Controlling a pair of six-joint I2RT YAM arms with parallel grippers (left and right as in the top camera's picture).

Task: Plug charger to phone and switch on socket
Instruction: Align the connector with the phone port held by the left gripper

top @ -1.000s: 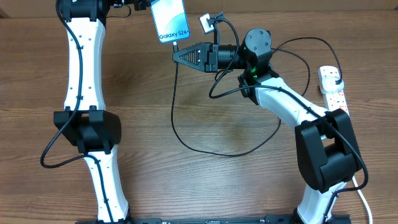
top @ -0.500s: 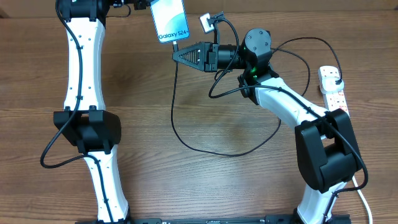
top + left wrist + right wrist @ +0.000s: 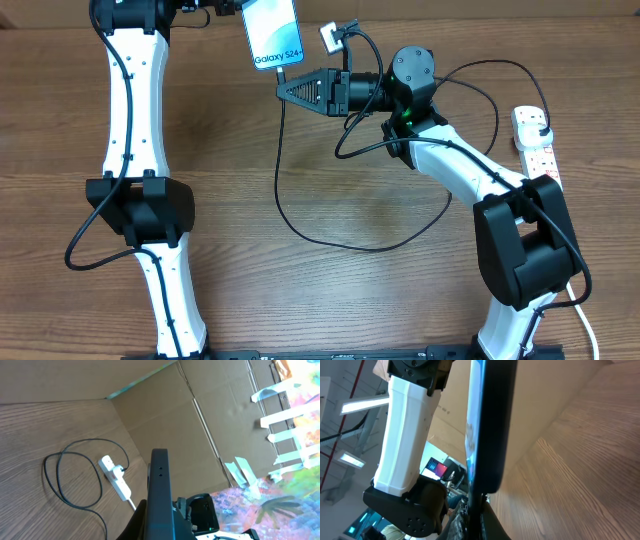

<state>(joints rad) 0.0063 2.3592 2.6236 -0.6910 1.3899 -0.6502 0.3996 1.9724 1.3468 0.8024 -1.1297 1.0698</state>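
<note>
The phone (image 3: 273,35), clenched in the left gripper (image 3: 160,522), ends just beside the right gripper (image 3: 283,88) tips. Those pinch the charger (image 3: 279,160), which lies in line with the phone's long axis.

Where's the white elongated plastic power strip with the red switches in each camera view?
Overhead: the white power strip lies at the far right edge, beside the right arm.
Left wrist: lower centre-left, on the table in front of the cardboard wall.
Right wrist: not in view.
Shared landmark: the thin black charger cable, looping over the wooden table and running to the strip.
</note>
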